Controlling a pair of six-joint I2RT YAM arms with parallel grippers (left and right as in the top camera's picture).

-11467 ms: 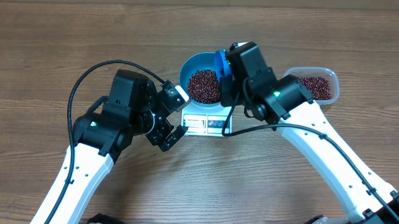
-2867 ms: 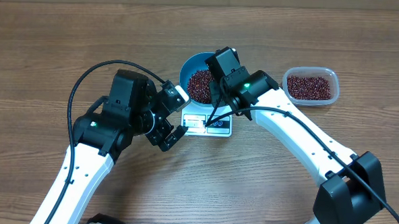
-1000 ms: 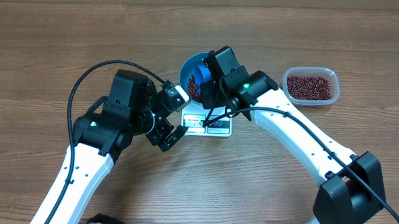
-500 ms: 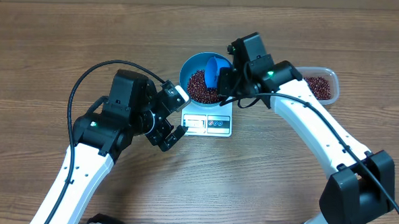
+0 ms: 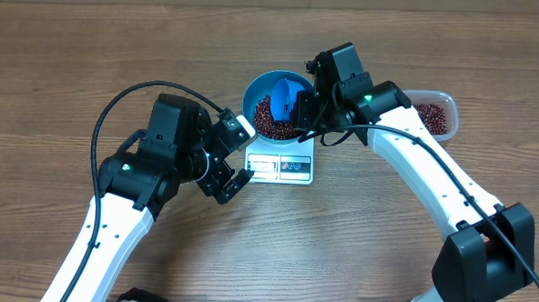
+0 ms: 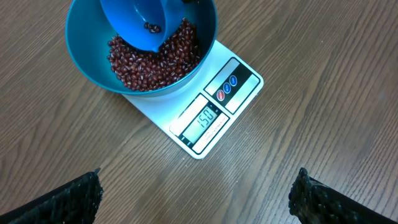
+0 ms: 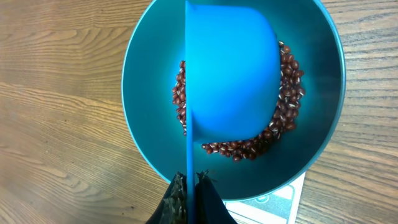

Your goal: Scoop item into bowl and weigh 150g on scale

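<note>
1. The right hand [image 7: 189,186] is pressed together on the thin handle of the blue scoop [image 6: 134,22], which hangs tipped over the teal bowl [image 6: 87,62].
2. The beans [image 6: 134,65] lie as a loose heap in the bowl's bottom. A few sit inside the scoop, and more fill the clear tub [image 5: 451,109] to the right, partly hidden by the arm.
3. The bowl sits on the white scale [image 6: 208,115], whose display appears to read 150, so the weighing looks complete or very near it.
4. The left hand [image 5: 240,155] is spread wide and holds nothing, hovering over the tabletop [image 6: 323,93] just beside the scale.
5. Handling, as a judgement:
   - The beans are small, hard and free-rolling, so they cannot be pinched and must travel in the scoop.
   - The scoop looks light and stiff, and the handle is the place to grip it.
   - Any tilt could drop the last beans and shift the reading.
   - The smooth bowl rests loose on the scale, so a nudge could slide it.
</note>
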